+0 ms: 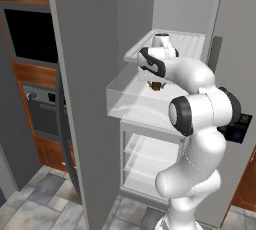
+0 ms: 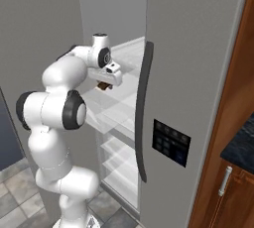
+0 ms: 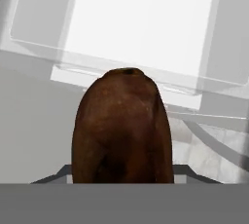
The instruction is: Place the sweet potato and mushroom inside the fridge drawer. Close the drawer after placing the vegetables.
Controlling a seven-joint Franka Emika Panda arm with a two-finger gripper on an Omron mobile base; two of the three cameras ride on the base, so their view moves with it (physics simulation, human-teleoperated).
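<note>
A: What sits closest to the hand camera?

B: The sweet potato point(image 3: 122, 128), a brown oblong lump at six o'clock in the hand view, pointing toward twelve. The gripper point(image 1: 156, 85) is clamped on it.

A: And where is that against the fridge?

B: It hangs over the fridge drawer point(image 1: 125, 101), the clear bin pulled out from the fridge body. In the left base view the drawer lies at nine o'clock of the arm's elbow. The ribbed shelf point(image 1: 192, 41) lies beyond it, toward twelve.

A: From the right base camera?

B: The potato point(image 2: 103, 86) shows under the hand, at nine o'clock of the door handle point(image 2: 142, 118).
</note>
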